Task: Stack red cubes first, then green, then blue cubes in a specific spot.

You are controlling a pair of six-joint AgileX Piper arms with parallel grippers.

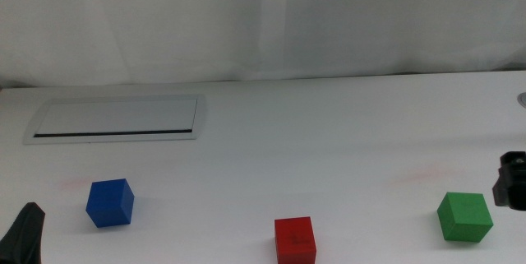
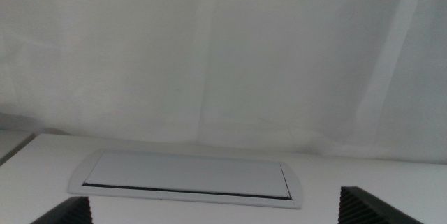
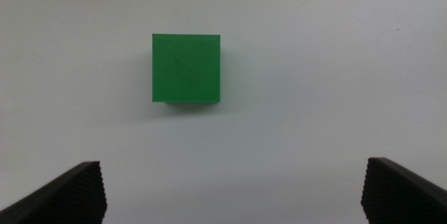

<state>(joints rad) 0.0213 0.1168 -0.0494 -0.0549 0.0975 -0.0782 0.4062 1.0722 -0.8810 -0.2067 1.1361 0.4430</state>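
In the middle view the red cube (image 1: pixel 295 239) sits on the white table near the front centre. The blue cube (image 1: pixel 110 202) is at the front left and the green cube (image 1: pixel 464 216) at the front right. All three stand apart, none stacked. My right gripper (image 1: pixel 513 180) is at the right edge, just beside and above the green cube. Its wrist view shows the jaws wide open and empty (image 3: pixel 234 189), with the green cube (image 3: pixel 186 68) ahead of them. My left gripper (image 1: pixel 25 233) waits at the front left corner, open and empty (image 2: pixel 223 210).
A flat silver-framed panel (image 1: pixel 119 120) lies in the table at the back left; it also shows in the left wrist view (image 2: pixel 187 176). A white curtain hangs behind the table. A faint reddish smear (image 1: pixel 423 175) marks the tabletop at the right.
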